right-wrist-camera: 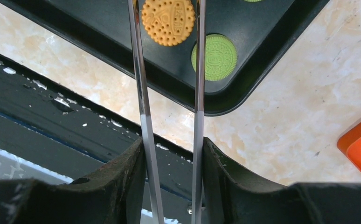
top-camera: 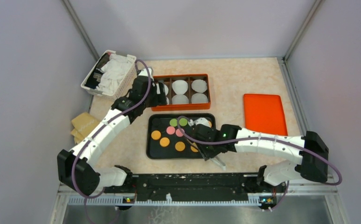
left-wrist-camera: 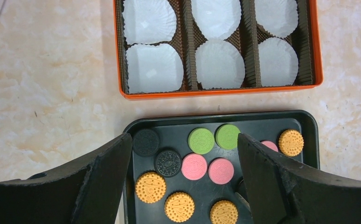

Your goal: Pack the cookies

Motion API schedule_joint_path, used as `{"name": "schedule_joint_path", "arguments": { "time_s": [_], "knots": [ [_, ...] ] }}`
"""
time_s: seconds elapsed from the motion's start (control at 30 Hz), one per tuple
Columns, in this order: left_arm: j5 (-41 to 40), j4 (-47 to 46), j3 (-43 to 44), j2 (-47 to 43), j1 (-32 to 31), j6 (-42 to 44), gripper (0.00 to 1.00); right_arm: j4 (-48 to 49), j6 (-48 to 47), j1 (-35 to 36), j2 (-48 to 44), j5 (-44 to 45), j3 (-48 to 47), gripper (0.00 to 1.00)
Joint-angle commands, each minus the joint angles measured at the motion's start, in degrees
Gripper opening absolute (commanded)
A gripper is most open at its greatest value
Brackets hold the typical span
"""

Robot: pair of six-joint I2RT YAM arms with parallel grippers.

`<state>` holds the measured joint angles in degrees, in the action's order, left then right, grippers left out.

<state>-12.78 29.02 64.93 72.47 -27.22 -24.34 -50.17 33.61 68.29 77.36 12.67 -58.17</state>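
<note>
**Tongs gripped over the tray of cookies**

The right gripper (right-wrist-camera: pixel 171 154) is seen clenched on a pair of thin metal tongs (right-wrist-camera: pixel 141 93), with both blades pressed between its black fingers. The blades are run out over a rounded corner of the shallow black rectangular tray (right-wrist-camera: pixel 122 51). A round orange cookie (right-wrist-camera: pixel 168 21) is framed between them. The tips are cut off by the picture's edge, so it cannot be told whether the cookie is touched. A round green cookie (right-wrist-camera: pixel 214 57) is found just beside the right-hand blade, close to that corner.

On the other side, the left gripper (left-wrist-camera: pixel 184 142) is held wide apart with nothing between its fingers. In the top view it is poised by the left end of the orange rectangular box with brown dividers (left-wrist-camera: pixel 216 93).

The small flat round cookies (left-wrist-camera: pixel 194 166), in orange, green, pink and black, are spread flat on the tray floor. The box is set just beyond the tray, and white paper cup liners (left-wrist-camera: pixel 154 67) are seated in its compartments, each showing plain white paper. A flat orange lid (top-camera: pixel 262 113) is laid well to the right on the beige marbled table (top-camera: pixel 244 79).
</note>
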Motion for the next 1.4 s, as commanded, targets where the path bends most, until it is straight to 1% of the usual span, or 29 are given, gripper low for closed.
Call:
{"name": "schedule_joint_path", "arguments": {
  "time_s": [0.0,0.07,0.13,0.17,0.2,0.27,0.33,0.4,0.43,0.53,0.6,0.7,0.83,0.97,1.1,1.23,1.37],
  "knots": [
    [1.61,-2.74,-0.01,-2.04,-0.26,-0.80,0.89,-2.47,1.54,1.43,0.44,4.49,-4.56,0.22],
    [1.04,-2.93,0.27,-2.26,-0.28,-0.72,0.88,-3.27,1.00,1.48,1.09,6.88,-6.46,0.13],
    [-0.82,-3.73,0.29,-2.41,-0.26,-0.94,0.87,-3.51,0.49,1.48,1.84,9.43,-8.74,0.08],
    [-1.71,-4.13,0.40,-2.35,-0.14,-1.12,0.87,-3.46,0.11,1.49,2.36,10.37,-9.97,0.03],
    [-2.52,-4.15,0.80,-2.12,-0.09,-1.15,0.87,-3.32,-0.41,1.49,2.96,11.03,-11.46,0.01],
    [-4.23,-3.53,2.61,-1.19,0.06,-1.15,0.87,-3.11,-1.26,1.49,4.37,12.46,-14.22,0.00],
    [-5.58,-2.90,5.03,0.03,0.89,-1.22,0.88,-2.93,-2.40,1.49,6.02,13.81,-16.78,0.00],
    [-4.68,-2.66,7.37,1.23,3.61,-2.09,0.89,-2.72,-3.63,1.49,7.74,15.66,-19.65,0.00],
    [-2.93,-2.79,8.39,1.72,6.12,-2.79,0.89,-2.55,-4.58,1.49,8.51,16.70,-21.20,0.00],
    [6.22,-5.07,9.31,3.22,15.63,-6.39,0.89,-0.97,-7.90,0.51,11.18,19.83,-26.64,0.00],
    [6.39,-5.98,10.17,4.93,18.26,-7.41,0.88,0.61,-10.00,-1.76,13.38,19.30,-30.20,0.00],
    [3.64,-5.87,11.57,6.78,18.52,-7.09,0.89,5.36,-13.87,-5.64,16.97,17.16,-34.16,0.00],
    [4.25,-7.60,10.36,7.37,18.55,-6.03,0.89,9.78,-18.85,-9.94,25.25,14.00,-41.83,0.00],
    [3.90,-8.36,9.07,7.08,18.61,-5.40,0.90,9.78,-22.56,-12.33,35.04,12.27,-51.88,0.00],
    [4.83,-8.97,8.51,6.60,18.61,-5.22,0.90,8.68,-23.70,-14.67,43.27,9.41,-61.36,0.00],
    [4.14,-8.70,8.51,6.17,18.61,-4.69,0.90,8.56,-24.56,-16.63,48.74,7.07,-66.84,0.00],
    [4.07,-9.49,7.88,5.76,18.61,-4.49,0.91,7.56,-25.12,-18.01,52.32,5.84,-71.11,0.00]
  ]
}}
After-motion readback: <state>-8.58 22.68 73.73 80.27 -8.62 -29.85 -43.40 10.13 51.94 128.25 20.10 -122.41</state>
